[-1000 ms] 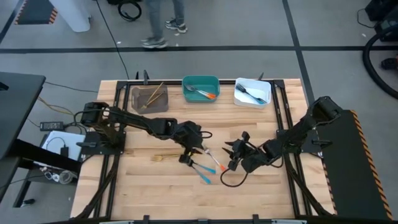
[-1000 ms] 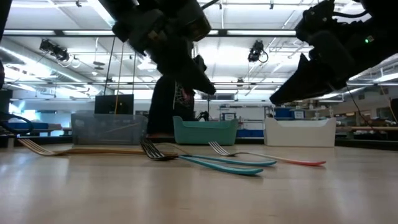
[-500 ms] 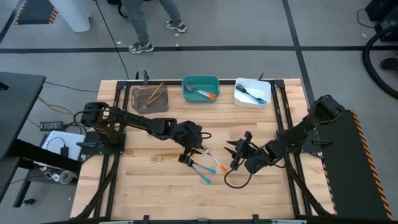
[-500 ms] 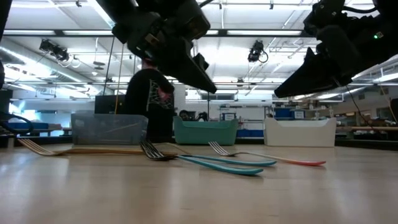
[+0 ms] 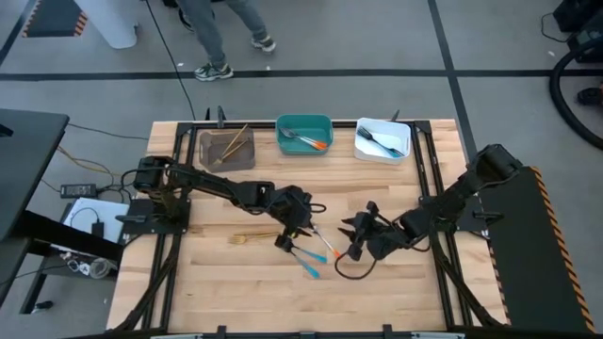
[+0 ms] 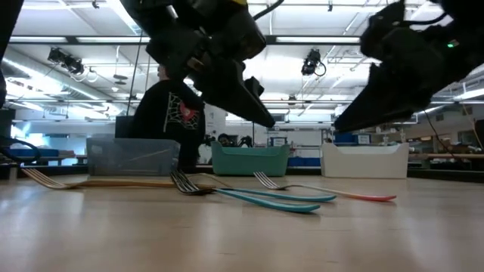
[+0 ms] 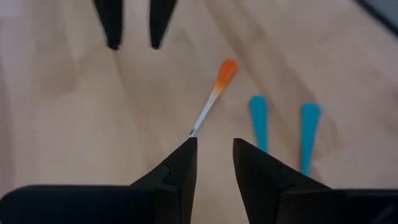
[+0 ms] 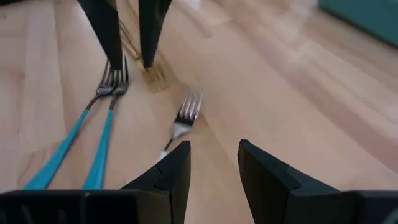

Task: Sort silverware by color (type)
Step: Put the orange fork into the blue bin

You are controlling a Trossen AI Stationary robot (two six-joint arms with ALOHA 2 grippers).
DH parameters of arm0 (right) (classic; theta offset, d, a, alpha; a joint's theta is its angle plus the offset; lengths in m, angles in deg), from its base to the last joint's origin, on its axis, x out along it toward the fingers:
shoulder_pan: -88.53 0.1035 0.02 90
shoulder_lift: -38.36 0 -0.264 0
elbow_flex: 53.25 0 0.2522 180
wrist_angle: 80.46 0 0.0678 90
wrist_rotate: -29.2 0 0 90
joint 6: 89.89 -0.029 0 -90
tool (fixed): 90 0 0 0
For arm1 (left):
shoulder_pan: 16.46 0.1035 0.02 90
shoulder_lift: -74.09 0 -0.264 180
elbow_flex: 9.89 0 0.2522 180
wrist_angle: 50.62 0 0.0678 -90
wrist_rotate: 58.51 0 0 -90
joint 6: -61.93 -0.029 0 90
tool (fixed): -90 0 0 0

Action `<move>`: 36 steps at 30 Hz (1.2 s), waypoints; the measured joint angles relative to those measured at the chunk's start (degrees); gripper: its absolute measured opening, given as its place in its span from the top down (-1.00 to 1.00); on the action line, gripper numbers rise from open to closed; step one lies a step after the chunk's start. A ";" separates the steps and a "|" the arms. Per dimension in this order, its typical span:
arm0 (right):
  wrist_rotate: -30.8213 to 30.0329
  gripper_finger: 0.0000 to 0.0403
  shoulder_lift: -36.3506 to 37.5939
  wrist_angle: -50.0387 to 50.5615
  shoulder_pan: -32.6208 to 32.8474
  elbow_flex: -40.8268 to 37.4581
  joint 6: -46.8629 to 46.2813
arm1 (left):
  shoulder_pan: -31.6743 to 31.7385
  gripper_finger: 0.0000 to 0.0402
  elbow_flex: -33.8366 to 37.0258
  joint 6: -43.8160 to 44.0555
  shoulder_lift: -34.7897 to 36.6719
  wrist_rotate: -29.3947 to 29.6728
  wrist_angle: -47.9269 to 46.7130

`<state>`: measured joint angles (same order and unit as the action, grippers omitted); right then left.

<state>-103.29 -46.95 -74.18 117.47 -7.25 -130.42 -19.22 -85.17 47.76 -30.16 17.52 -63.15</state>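
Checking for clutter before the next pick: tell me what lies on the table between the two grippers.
In the high view, the slim silver fork with an orange handle lies on bare wood between the left gripper and the right gripper. Both hover empty.

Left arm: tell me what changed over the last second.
The left gripper edged slightly right and lower over the forks, holding nothing. The right gripper wavered beside the orange-handled fork, empty. The person behind walked on. Forks and bins stayed put.
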 joint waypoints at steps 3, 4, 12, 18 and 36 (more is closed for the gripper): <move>3.60 0.30 -3.07 -0.06 -1.58 2.85 2.41 | -0.11 0.45 0.00 0.07 0.00 3.34 -2.61; 4.21 0.30 -3.97 0.45 -1.78 3.87 3.49 | -0.11 0.45 0.02 0.25 0.11 4.01 -3.73; 6.07 0.30 -11.31 6.79 -3.35 13.09 6.09 | -2.69 0.45 -0.02 1.18 0.33 10.14 -10.69; 9.18 0.30 -15.66 9.37 -4.37 18.01 5.59 | -5.04 0.45 0.04 1.56 1.12 12.78 -14.22; 11.53 0.30 -18.74 12.53 -4.30 21.21 4.41 | -7.24 0.45 0.02 4.59 6.70 19.38 -27.07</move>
<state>-91.75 -65.69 -61.64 113.17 13.96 -126.01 -26.46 -85.15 52.34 -23.45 36.90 -90.22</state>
